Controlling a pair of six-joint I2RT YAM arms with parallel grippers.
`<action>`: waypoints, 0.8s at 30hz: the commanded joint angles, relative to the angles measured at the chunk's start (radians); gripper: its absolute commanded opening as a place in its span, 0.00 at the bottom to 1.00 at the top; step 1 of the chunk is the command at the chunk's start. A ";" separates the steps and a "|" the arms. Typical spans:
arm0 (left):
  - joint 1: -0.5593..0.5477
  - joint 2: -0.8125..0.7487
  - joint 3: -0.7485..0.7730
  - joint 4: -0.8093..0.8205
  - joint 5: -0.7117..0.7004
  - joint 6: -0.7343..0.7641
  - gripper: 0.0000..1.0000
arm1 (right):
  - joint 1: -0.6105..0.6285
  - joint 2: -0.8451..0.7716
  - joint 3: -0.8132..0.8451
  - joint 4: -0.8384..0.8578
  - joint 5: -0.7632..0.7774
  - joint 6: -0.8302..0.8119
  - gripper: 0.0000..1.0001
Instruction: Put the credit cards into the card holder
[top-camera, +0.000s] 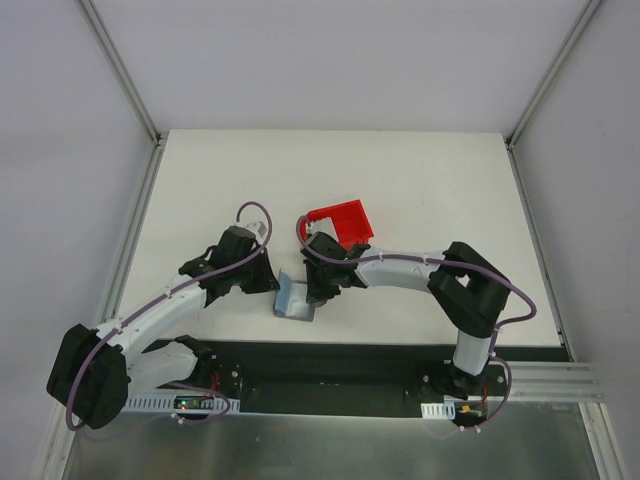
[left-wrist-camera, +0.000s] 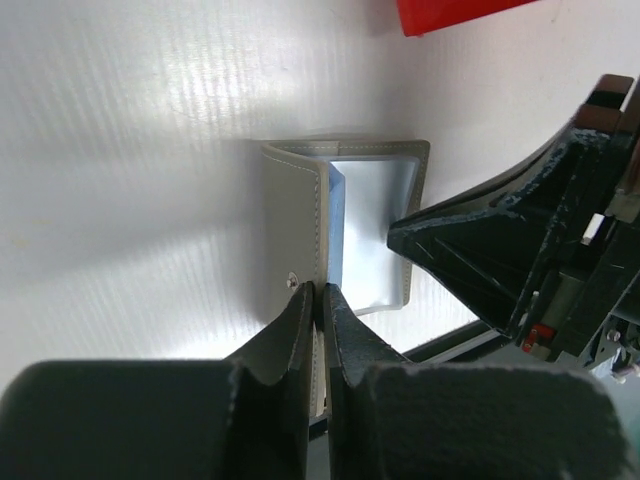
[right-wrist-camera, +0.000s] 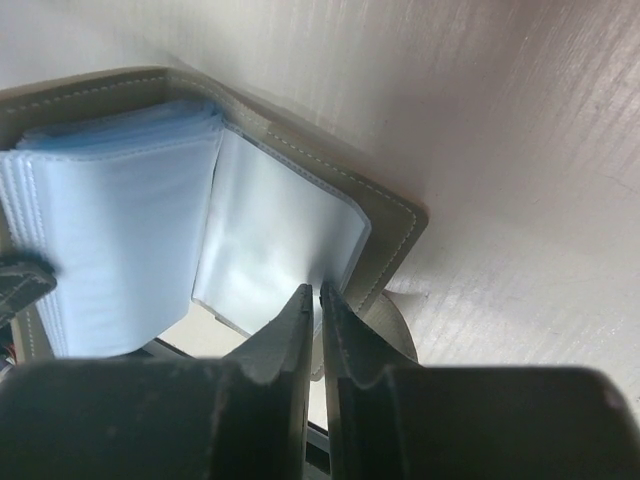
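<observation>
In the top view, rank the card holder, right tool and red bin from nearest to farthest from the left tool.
1. card holder, pinched by the left tool.
2. right tool, just across the holder.
3. red bin, farther back, to the right.

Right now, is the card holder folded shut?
No, the card holder lies spread open in the right wrist view, with its pale blue inner sleeves exposed.

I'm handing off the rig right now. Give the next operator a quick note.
Left gripper: shut on the wallet's upright cover.
Right gripper: appears shut on the edge of its flat flap.
Wallet lies open between the arms, sleeves fanned; red bin just behind.
Done: wallet held open.
Left: no card in view; find the cards and slot them in.
</observation>
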 joint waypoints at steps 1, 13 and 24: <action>0.015 -0.022 -0.042 -0.061 -0.078 -0.009 0.07 | -0.004 -0.015 -0.004 -0.099 0.034 -0.032 0.11; 0.043 -0.051 -0.069 -0.081 -0.138 -0.021 0.25 | -0.016 -0.013 0.004 -0.096 0.017 -0.043 0.11; 0.049 -0.030 -0.149 0.052 -0.009 -0.044 0.03 | -0.033 -0.056 -0.024 -0.163 0.057 -0.077 0.11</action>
